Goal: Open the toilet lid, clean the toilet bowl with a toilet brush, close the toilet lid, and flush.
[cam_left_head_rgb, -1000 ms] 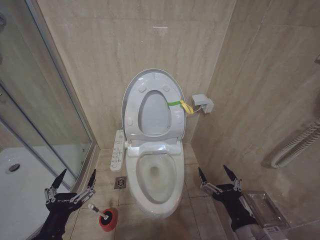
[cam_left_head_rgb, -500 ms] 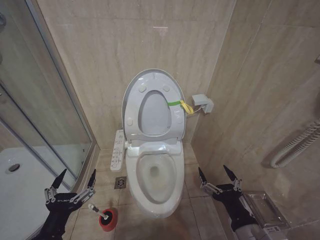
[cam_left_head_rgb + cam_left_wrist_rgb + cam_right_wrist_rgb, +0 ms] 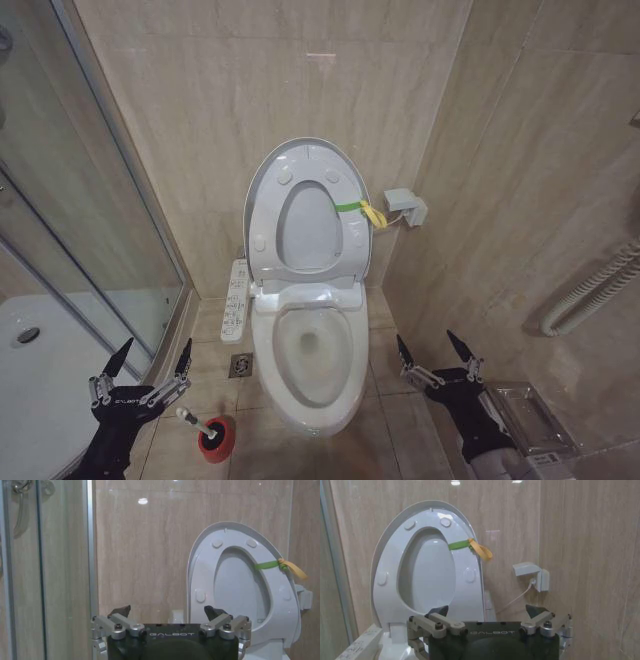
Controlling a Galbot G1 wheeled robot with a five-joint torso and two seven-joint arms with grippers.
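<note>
Left gripper spread, empty, beside toilet bowl | right gripper likewise | toilet lid raised | toilet brush unused; scrubbing, closing, flushing remain

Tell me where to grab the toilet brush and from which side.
Grip the toilet brush on its bare white handle just below the knob, coming from above. It leans up out of the red holder toward the open left gripper, which is nearest.

Even, fairly bright light falls from overhead, with small glare spots on the wall tiles above the left hand; shadows seem soft.
</note>
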